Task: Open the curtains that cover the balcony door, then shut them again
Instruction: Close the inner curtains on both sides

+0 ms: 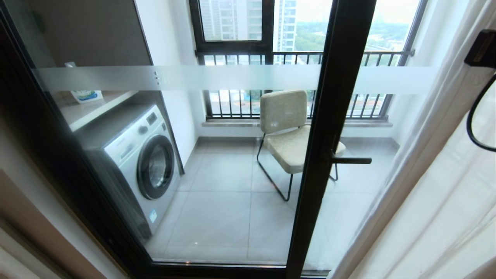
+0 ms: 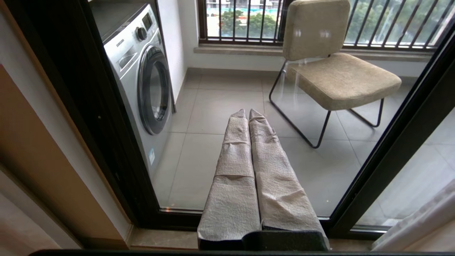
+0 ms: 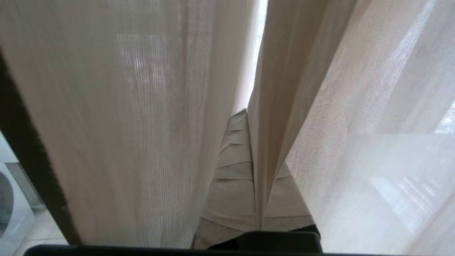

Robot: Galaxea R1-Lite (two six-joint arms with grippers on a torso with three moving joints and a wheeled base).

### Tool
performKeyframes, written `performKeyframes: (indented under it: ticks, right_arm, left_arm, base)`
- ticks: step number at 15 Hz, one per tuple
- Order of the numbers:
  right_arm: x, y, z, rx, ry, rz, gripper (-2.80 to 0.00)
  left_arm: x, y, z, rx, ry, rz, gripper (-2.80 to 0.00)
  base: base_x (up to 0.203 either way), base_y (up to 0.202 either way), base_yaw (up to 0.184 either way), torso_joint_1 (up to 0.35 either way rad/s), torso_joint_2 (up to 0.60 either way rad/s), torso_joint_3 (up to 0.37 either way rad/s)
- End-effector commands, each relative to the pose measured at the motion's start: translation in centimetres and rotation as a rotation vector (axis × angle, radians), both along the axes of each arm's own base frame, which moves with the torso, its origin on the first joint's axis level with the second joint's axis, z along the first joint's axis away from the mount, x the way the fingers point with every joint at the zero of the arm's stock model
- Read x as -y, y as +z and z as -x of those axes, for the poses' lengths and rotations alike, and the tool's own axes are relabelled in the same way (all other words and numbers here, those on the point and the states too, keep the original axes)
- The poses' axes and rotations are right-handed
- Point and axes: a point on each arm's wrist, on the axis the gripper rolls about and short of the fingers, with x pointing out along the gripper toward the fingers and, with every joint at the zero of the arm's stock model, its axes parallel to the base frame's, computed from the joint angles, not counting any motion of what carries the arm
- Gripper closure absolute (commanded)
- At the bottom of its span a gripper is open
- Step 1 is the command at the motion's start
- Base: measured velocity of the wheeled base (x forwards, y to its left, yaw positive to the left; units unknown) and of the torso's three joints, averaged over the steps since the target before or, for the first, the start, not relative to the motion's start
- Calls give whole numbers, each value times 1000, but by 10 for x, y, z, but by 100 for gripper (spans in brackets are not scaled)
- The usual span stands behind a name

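The balcony door [image 1: 329, 116] has a dark frame, a frosted white band [image 1: 193, 77] and a dark handle [image 1: 350, 160]; most of its glass is uncovered. The white sheer curtains [image 1: 426, 193] hang bunched at the right and cover only the door's right part. In the right wrist view my right gripper [image 3: 250, 117] is shut on a fold of the sheer curtain [image 3: 270, 106], which runs up between its wrapped fingers. Only a black part of the right arm [image 1: 482, 48] shows in the head view, against the sheer. My left gripper [image 2: 247, 112] is shut and empty, held low in front of the glass.
Behind the glass stand a washing machine [image 1: 143, 162] at the left and a beige chair [image 1: 286, 131] in the middle. A barred window railing [image 1: 240, 54] lies beyond. A beige wall [image 2: 46, 170] borders the door frame on the left.
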Motion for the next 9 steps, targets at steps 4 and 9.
performKeyframes:
  ticks: [4, 9]
  right_arm:
    - [0, 0, 1, 3, -1, 1, 0]
    - [0, 0, 2, 3, -1, 1, 0]
  left_arm:
    - [0, 0, 0, 1, 1, 0, 0]
    - [0, 0, 0, 1, 1, 0, 0]
  base:
    - [0, 190, 1, 5, 2, 2]
    - [0, 193, 0, 3, 2, 2]
